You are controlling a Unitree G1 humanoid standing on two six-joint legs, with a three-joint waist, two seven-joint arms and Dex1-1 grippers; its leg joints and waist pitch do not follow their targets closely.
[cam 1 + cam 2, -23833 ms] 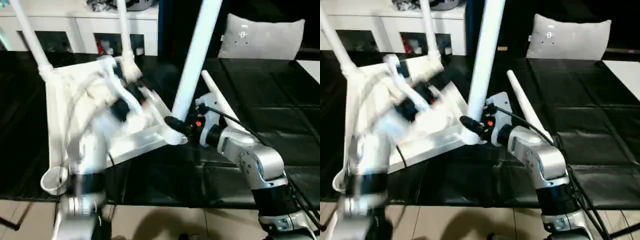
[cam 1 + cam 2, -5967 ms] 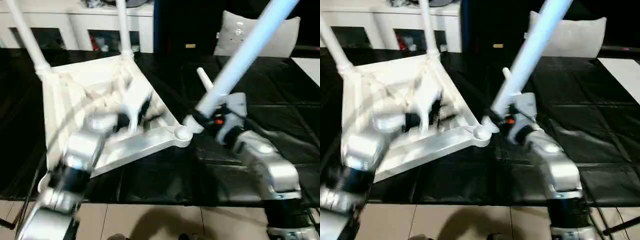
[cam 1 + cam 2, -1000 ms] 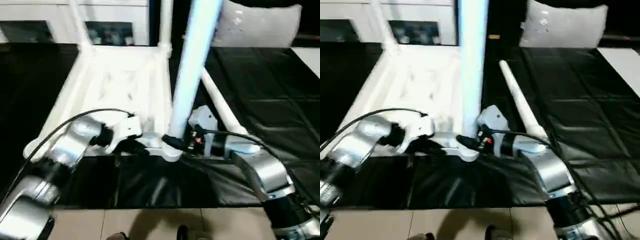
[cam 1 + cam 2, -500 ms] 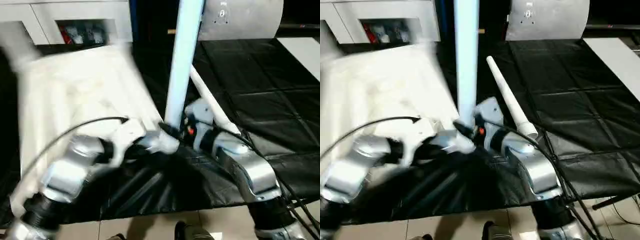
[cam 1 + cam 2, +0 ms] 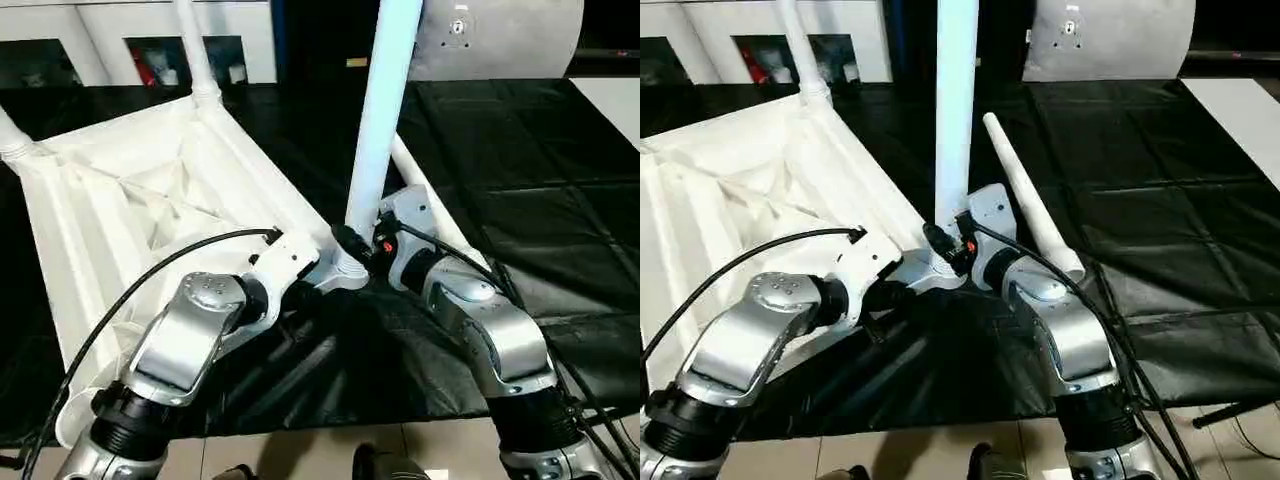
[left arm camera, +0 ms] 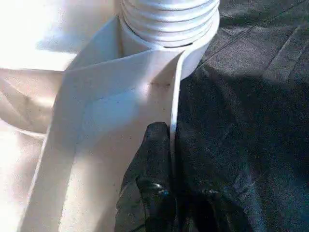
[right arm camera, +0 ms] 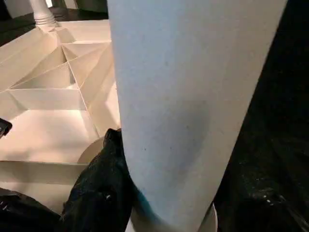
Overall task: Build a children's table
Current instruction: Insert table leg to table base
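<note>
The white plastic square table top point(image 5: 130, 200) lies upside down on the black sheet point(image 5: 520, 180), so its ribbed underside faces up. Two white tube legs already stand in its far corner sockets, one point(image 5: 192, 45) at the back and one point(image 5: 8, 135) at the left edge.

The left gripper point(image 6: 166, 169) has its black fingers point(image 6: 152, 159) pinched together on the thin rim of the top, just beside the near round corner socket point(image 5: 345, 268).

The right gripper point(image 5: 362, 243) has its fingers clamped around the bottom end of a tall white leg point(image 5: 385, 100). This leg stands upright in that near corner socket.

Another white tapered leg point(image 5: 1025, 195) lies flat on the black sheet, just behind the right arm.

A grey-white cushion point(image 5: 495, 40) stands at the back. A white cabinet point(image 5: 140, 20) is behind the top.
</note>
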